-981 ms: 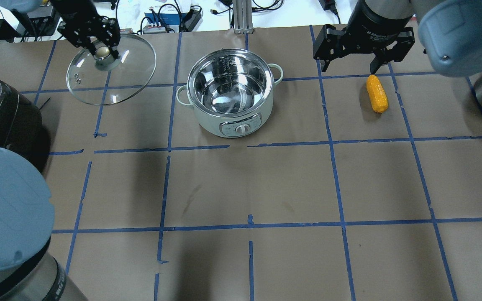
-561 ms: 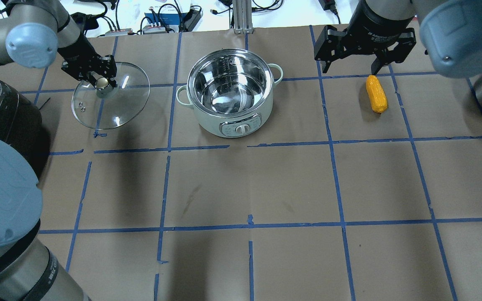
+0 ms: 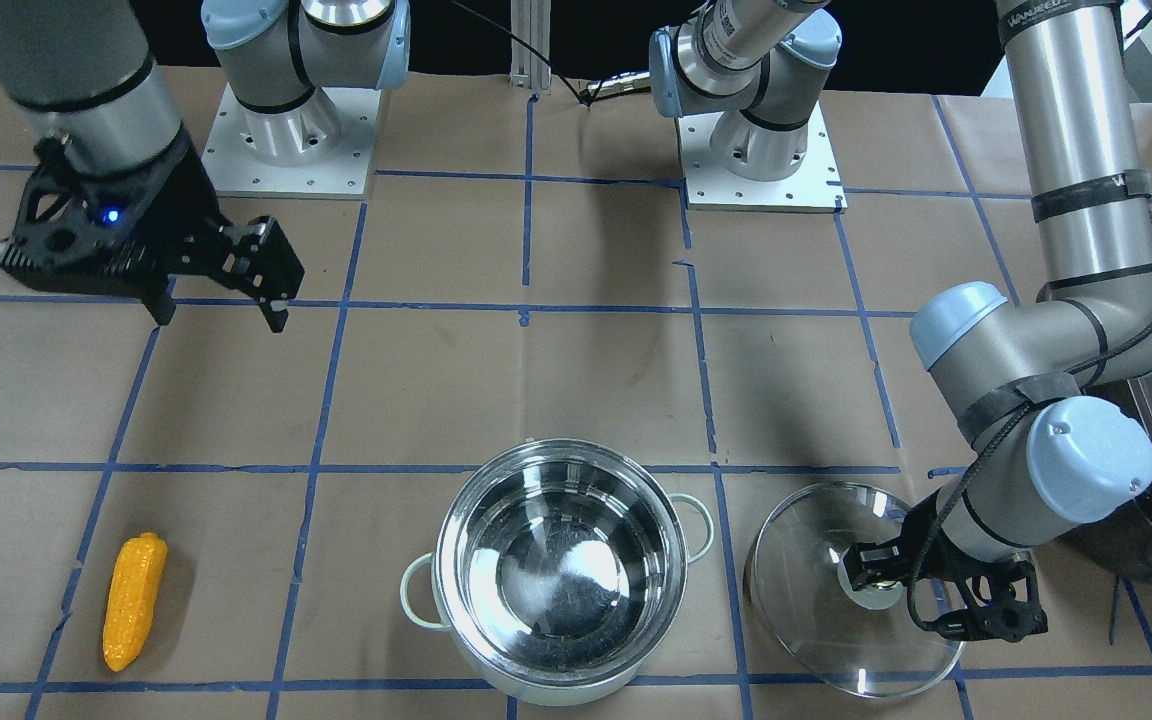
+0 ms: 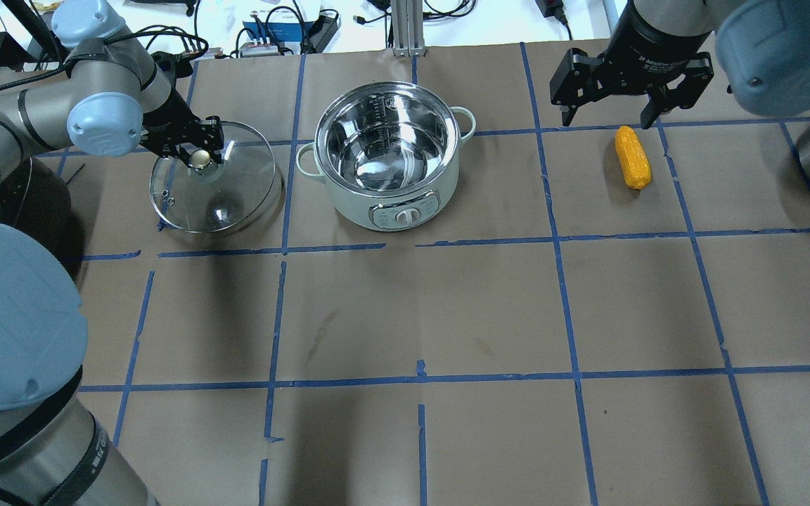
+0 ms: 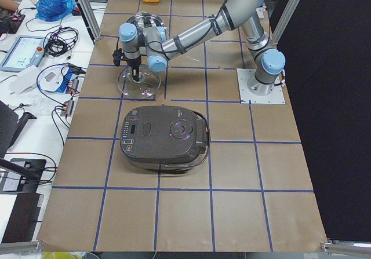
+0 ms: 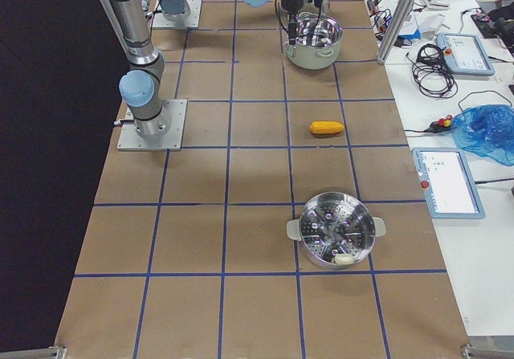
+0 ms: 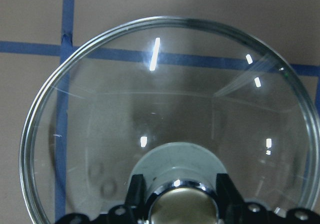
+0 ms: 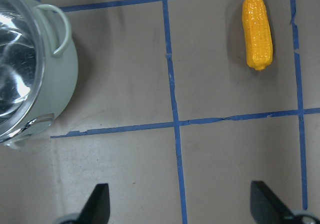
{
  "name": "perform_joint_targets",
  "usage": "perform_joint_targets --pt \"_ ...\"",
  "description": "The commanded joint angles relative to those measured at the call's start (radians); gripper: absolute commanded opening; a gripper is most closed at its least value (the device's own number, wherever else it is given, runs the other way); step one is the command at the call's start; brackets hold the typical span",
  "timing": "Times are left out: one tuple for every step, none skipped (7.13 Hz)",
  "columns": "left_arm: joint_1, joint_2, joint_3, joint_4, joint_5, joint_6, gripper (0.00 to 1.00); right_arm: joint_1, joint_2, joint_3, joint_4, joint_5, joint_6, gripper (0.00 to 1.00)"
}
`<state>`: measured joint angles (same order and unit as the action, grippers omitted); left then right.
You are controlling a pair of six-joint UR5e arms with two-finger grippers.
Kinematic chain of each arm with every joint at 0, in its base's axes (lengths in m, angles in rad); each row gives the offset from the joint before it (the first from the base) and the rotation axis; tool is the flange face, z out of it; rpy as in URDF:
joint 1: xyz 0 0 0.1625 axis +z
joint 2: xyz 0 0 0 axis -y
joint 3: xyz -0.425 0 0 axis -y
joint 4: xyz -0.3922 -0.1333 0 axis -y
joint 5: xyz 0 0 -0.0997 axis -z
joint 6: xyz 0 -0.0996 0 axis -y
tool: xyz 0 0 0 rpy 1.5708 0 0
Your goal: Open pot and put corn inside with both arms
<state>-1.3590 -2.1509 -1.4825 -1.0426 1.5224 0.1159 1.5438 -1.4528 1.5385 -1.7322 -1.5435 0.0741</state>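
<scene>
The steel pot (image 4: 349,200) stands open and empty at the table's far middle; it also shows in the front view (image 3: 556,570). Its glass lid (image 4: 236,197) is left of the pot, at or just above the table. My left gripper (image 4: 200,158) is shut on the lid's knob, as the left wrist view (image 7: 177,204) shows over the lid (image 7: 170,98). The corn (image 4: 633,157) lies on the table right of the pot. My right gripper (image 4: 609,121) is open and empty, hovering short of the corn's near end. In the right wrist view the corn (image 8: 257,29) lies ahead of the gripper (image 8: 182,204).
A dark rice cooker (image 5: 165,137) sits at the left end of the table. A steel steamer pot (image 6: 336,230) stands at the right end. Cables and devices lie beyond the far edge.
My left arm has lowered the lid and brought it nearer to the pot. My right gripper has shifted slightly to the right and stayed open. The corn and the pot have not moved.
</scene>
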Motion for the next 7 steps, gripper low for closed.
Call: perform_joint_targets --pt "-0.002 -0.003 -0.004 -0.01 -0.002 -0.004 1.0 -0.077 0.132 0.005 -0.124 -0.003 -0.057 1.0" --pt "-0.014 0.032 -0.002 -0.019 0.008 0.005 1.0 -0.146 0.209 0.005 -0.18 0.006 -0.116 1.0" --pt "-0.031 0.095 0.01 -0.086 0.012 0.005 1.0 -0.209 0.298 0.005 -0.266 0.006 -0.202 1.0" --pt "-0.051 0.187 0.017 -0.194 0.057 0.005 1.0 -0.25 0.34 0.0 -0.335 0.006 -0.311 0.98" --pt "-0.077 0.28 0.021 -0.329 0.109 0.005 1.0 -0.264 0.394 0.002 -0.395 0.006 -0.356 0.94" --pt "-0.1 0.378 0.03 -0.444 0.114 0.005 1.0 -0.281 0.441 0.003 -0.438 0.006 -0.361 0.93" --pt "-0.113 0.46 0.033 -0.552 0.116 0.004 1.0 -0.284 0.468 0.008 -0.448 0.008 -0.367 0.92"
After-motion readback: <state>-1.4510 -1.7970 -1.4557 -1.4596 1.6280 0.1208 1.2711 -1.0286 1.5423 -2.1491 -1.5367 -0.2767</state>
